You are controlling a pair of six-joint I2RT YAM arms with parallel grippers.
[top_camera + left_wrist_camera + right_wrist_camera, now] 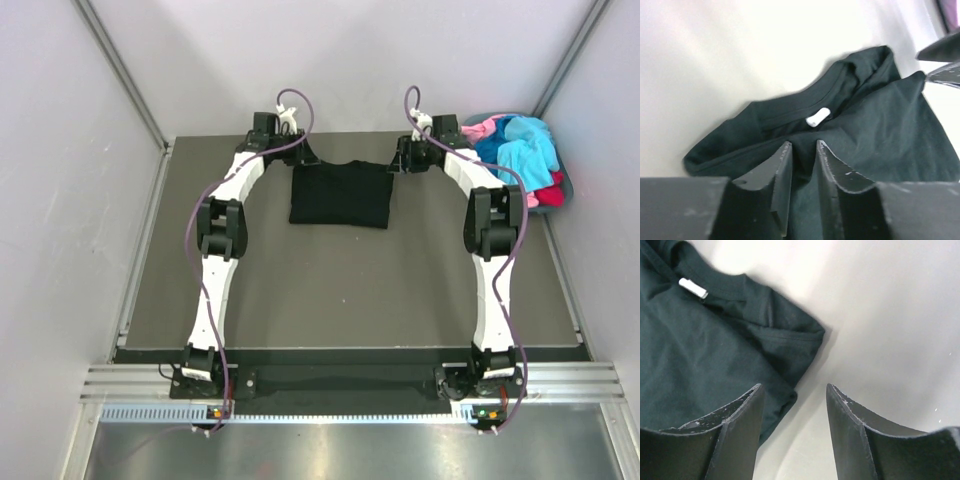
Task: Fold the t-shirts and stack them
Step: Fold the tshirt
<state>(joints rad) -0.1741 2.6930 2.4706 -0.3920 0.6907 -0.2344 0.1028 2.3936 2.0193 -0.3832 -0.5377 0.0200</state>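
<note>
The black t-shirt (340, 195) lay folded flat at the far middle of the tabletop (350, 290), its white neck label (818, 117) facing up. The left end effector (802, 146) stood low over the cloth with its jaws nearly together (whether they pinched the fabric, I could not tell). The right end effector (794, 390) was released, jaws half open, one finger above the shirt's corner and one above bare tabletop. The other t-shirts (522, 145), turquoise, pink and red, were heaped in the basket (549, 206) at the far right.
</note>
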